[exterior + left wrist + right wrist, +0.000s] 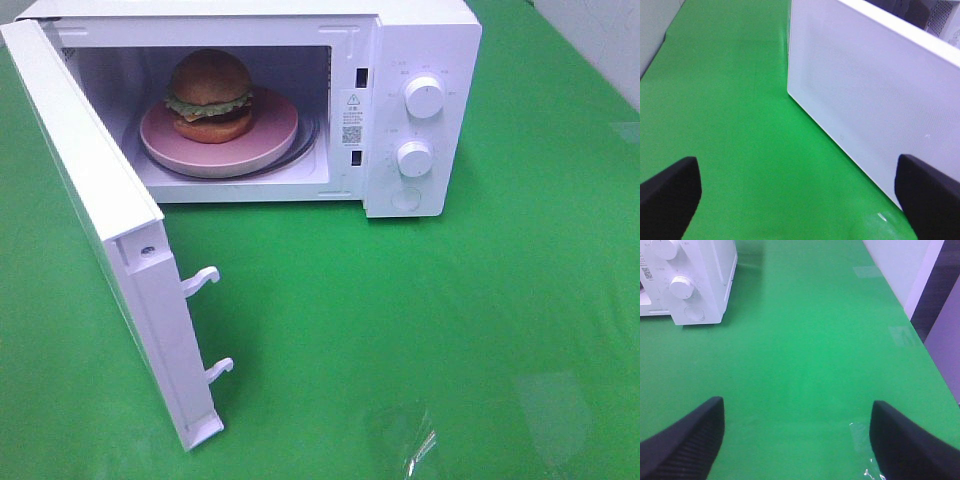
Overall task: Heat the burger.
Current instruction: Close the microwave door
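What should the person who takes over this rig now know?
Left gripper: open, empty, beside the outer face of the microwave door.
Right gripper: open, empty, over the green table.
Burger: on the pink plate inside the microwave.
Done: burger loaded.
To do: shut the open door, then probably set the knobs to heat.

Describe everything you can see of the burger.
The burger is whole and upright: a domed golden-brown top bun, frilly green lettuce, a yellow cheese slice, a dark patty and a bottom bun. It sits a little left of centre on the pink plate inside the microwave, whose door stands open. Only the plate touches it.
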`<state>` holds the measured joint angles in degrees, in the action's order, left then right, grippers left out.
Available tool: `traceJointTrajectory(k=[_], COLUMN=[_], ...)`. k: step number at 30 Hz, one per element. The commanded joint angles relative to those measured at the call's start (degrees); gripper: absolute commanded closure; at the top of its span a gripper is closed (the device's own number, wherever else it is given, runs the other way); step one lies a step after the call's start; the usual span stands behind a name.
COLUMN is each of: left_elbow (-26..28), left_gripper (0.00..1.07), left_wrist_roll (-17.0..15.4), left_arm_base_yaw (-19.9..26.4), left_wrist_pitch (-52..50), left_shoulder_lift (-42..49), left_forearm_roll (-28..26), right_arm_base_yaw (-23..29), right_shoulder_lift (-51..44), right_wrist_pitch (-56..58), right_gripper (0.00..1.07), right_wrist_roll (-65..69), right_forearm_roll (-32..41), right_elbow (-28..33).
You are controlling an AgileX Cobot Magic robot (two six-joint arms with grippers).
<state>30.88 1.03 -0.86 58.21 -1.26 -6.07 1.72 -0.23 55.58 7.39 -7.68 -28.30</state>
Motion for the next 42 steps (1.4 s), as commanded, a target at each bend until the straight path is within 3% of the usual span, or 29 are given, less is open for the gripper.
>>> traceJointTrajectory(k=[1, 2, 3, 4, 6, 9, 10, 11, 12, 13, 14, 24, 26, 34, 42], left_elbow=[0.63, 0.63, 0.63, 0.63, 0.63, 0.63, 0.63, 0.63, 0.63, 0.63, 0.57, -3.27, -7.39, -16.62, -19.31], left_gripper=[0.17, 0.17, 0.28, 0.28, 0.53, 0.6, 0.74, 0.74, 0.87, 0.87, 1.05, 1.07, 1.07, 1.07, 1.07], left_wrist_roll=[-0.4, -0.4, -0.4, -0.4, -0.4, -0.4, -0.4, -0.4, -0.4, -0.4, -0.4, 0.63, 1.72, 1.49, 1.26], left_arm_base_yaw=[-0.06, -0.06, -0.06, -0.06, -0.06, -0.06, -0.06, -0.06, -0.06, -0.06, -0.06, -0.06, -0.06, -0.06, -0.06], left_wrist_pitch=[-5.67, -5.67, -8.77, -8.77, -13.18, -14.21, -16.27, -16.27, -18.05, -18.05, -20.23, -39.19, -49.22, -67.38, -75.06], left_shoulder_lift=[-2.52, -2.52, -4.7, -4.7, -8.31, -9.4, -11.69, -11.69, -13.64, -13.64, -16.16, -23.95, -26.47, -31.91, -38.45], left_forearm_roll=[0.11, 0.11, 0.11, 0.11, 0.0, 0.0, 0.0, 0.0, 0.0, 0.0, -0.23, -0.34, -0.34, -0.34, 0.17], right_arm_base_yaw=[-0.23, -0.23, -0.23, -0.23, -0.23, -0.23, -0.23, -0.23, -0.23, -0.23, -0.23, -0.23, -0.23, -0.23, -0.23], right_shoulder_lift=[-1.55, -1.55, -1.55, -1.55, -1.55, -1.55, -1.55, -1.55, -1.55, -1.55, -1.55, -1.55, -1.55, -1.55, -1.55], right_wrist_pitch=[-0.52, -0.52, -0.52, -0.52, -0.52, -0.52, -0.52, -0.52, -0.52, -0.52, -0.52, -0.52, -0.52, -0.52, -0.52], right_gripper=[0.32, 0.32, 0.32, 0.32, 0.32, 0.32, 0.32, 0.32, 0.32, 0.32, 0.32, 0.32, 0.32, 0.32, 0.32], right_wrist_roll=[0.23, 0.23, 0.23, 0.23, 0.23, 0.23, 0.23, 0.23, 0.23, 0.23, 0.23, 0.23, 0.23, 0.23, 0.23], right_forearm_roll=[0.17, 0.17, 0.17, 0.17, 0.17, 0.17, 0.17, 0.17, 0.17, 0.17, 0.17, 0.17, 0.17, 0.17, 0.17], right_elbow=[0.17, 0.17, 0.17, 0.17, 0.17, 0.17, 0.17, 0.17, 0.17, 0.17, 0.17, 0.17, 0.17, 0.17, 0.17])
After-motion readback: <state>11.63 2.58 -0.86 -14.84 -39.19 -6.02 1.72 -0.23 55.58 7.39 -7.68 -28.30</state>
